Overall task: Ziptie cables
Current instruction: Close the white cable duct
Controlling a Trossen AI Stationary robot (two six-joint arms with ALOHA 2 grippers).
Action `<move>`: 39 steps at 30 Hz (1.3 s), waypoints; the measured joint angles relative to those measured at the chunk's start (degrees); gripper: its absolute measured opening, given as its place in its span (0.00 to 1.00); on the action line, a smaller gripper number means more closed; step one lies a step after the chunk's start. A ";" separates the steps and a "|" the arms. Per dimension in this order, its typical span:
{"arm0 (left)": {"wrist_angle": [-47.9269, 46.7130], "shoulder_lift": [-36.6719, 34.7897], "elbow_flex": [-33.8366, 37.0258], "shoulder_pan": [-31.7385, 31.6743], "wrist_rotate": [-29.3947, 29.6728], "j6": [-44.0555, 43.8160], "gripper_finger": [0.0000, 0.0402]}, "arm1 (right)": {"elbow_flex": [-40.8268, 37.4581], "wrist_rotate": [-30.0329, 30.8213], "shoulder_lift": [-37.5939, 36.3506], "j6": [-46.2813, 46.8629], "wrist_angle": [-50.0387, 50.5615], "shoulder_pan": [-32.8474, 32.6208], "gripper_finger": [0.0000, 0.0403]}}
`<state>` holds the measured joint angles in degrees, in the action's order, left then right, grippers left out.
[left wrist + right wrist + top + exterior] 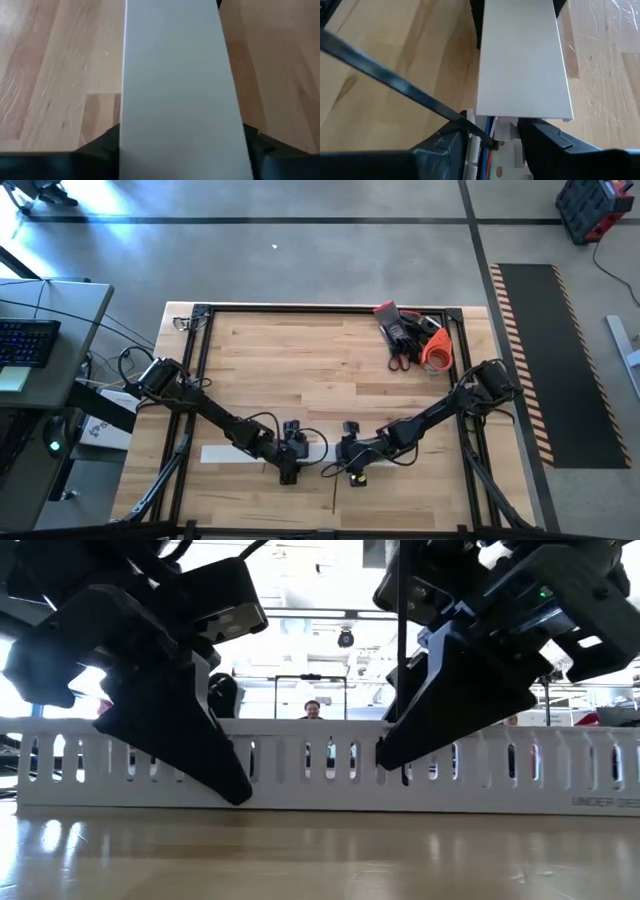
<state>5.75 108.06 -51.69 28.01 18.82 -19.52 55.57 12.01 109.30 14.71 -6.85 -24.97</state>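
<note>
Both arms are bent in toward the near edge of the wooden table point(300, 360), their grippers facing each other over a long white slotted channel point(330, 775) that lies flat along that edge. The left gripper point(289, 452) straddles the channel's flat white cover point(180, 95), one dark finger on either side of it, but it is opening, not clamped on the channel. The right gripper point(352, 452) sits near the channel's middle, just beside the left one; its fingers point(445, 145) flank the open part of the channel, though whether they press on it I cannot tell. A black zip tie point(400, 85) slants across in front of them, its tip at the channel mouth. The cables point(487, 150) show there only as a few thin coloured wires, blue, red and white, tucked inside the channel under the cover. A red, black and orange heap of tools point(412, 335) rests at the far right corner, well apart. Beyond the table, a person point(313, 710) is visible in the room.
</note>
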 joint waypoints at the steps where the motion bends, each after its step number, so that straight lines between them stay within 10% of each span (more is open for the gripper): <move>1: 0.03 0.02 -0.17 -0.49 -0.81 0.47 0.56 | -0.01 0.46 0.00 0.08 0.01 -0.17 0.36; 7: -0.36 -0.01 -2.26 -3.57 -9.16 1.23 0.85 | 0.00 2.61 0.11 0.68 0.49 -0.57 0.35; 12: -12.52 -3.10 -6.45 -2.79 -7.43 3.36 0.90 | 0.12 3.37 0.13 0.24 1.61 -0.59 0.35; 26: -51.72 -13.02 -8.58 11.45 -7.47 -21.12 0.84 | 0.02 3.03 0.15 -1.09 2.54 -0.57 0.35; 39: -55.61 -12.78 -4.09 15.58 -14.71 -33.04 0.56 | -0.09 2.80 0.22 -1.35 2.37 -0.57 0.35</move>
<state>-49.86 95.29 -55.78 43.60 4.11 -52.56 55.48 14.80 109.51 13.37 -4.48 -25.54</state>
